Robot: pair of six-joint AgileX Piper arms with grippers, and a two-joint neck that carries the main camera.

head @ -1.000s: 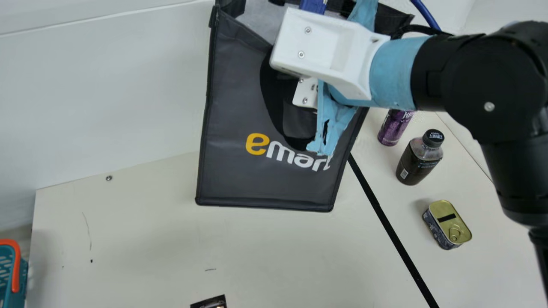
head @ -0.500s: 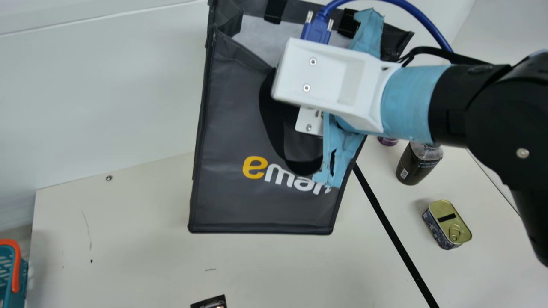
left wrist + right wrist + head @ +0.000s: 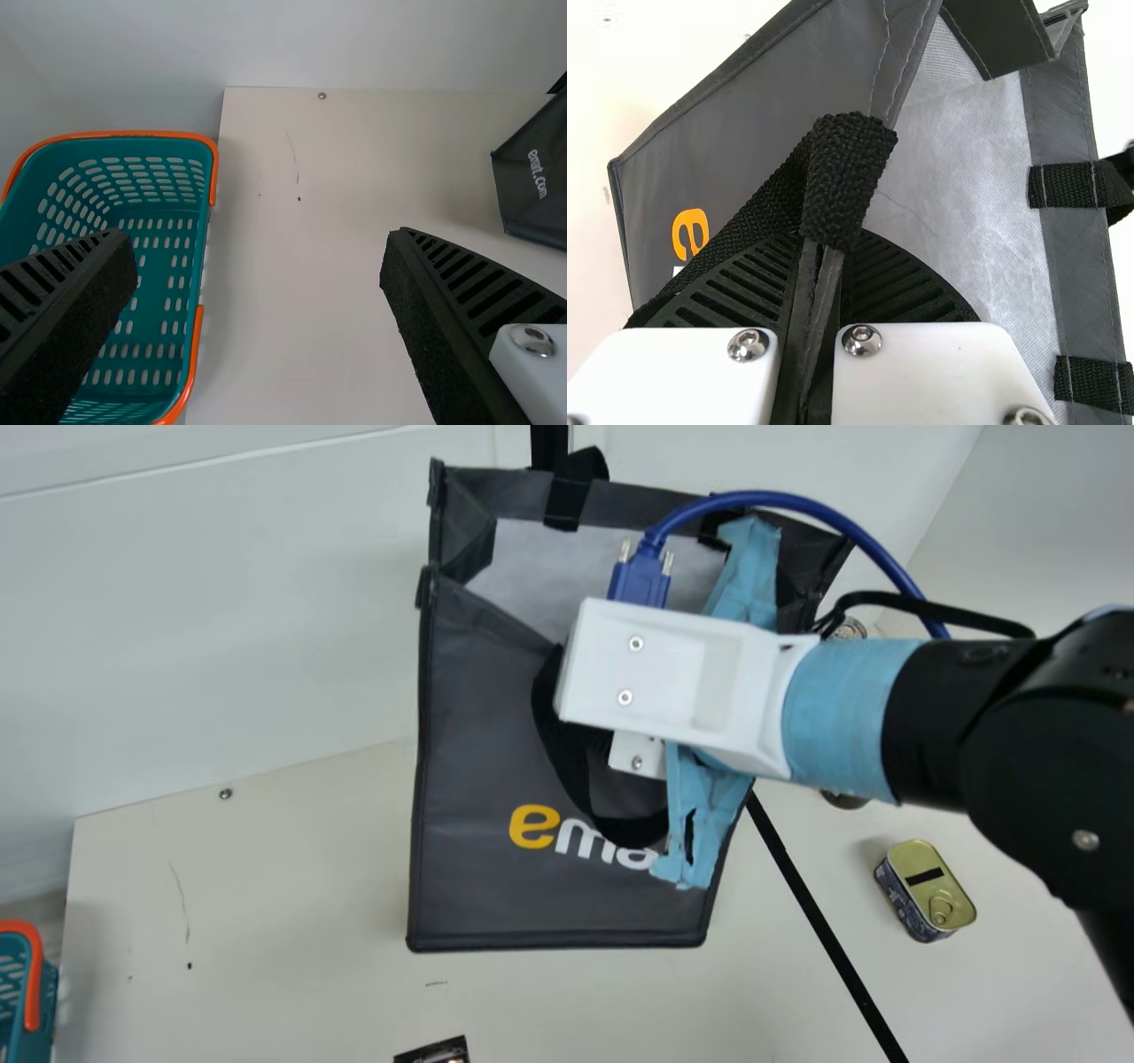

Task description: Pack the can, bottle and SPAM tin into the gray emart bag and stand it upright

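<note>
In the main view my right gripper (image 3: 656, 682) is at the front rim of the gray emart bag (image 3: 478, 735). The right wrist view has that gripper (image 3: 821, 279) shut on the bag's rim (image 3: 890, 88) by a black handle. The bag's mouth gapes, showing its pale lining; whether its base touches the table I cannot tell. Behind the right arm, only the can's top (image 3: 849, 629) and the bottle's lower edge (image 3: 844, 801) peek out. The SPAM tin (image 3: 926, 886) lies right of the bag. My left gripper (image 3: 259, 243) is open and holds nothing.
A teal basket (image 3: 151, 204) with orange rims stands beside the table's left edge. White walls rise behind the table (image 3: 266, 921). A black strip (image 3: 824, 921) crosses the tabletop between bag and tin. A small dark object (image 3: 434, 1052) is at the main view's lower edge.
The right gripper and the bag have moved down in the main view, bringing more of the bag's mouth into sight. The right arm now covers most of the bottle. The tin has stayed put.
</note>
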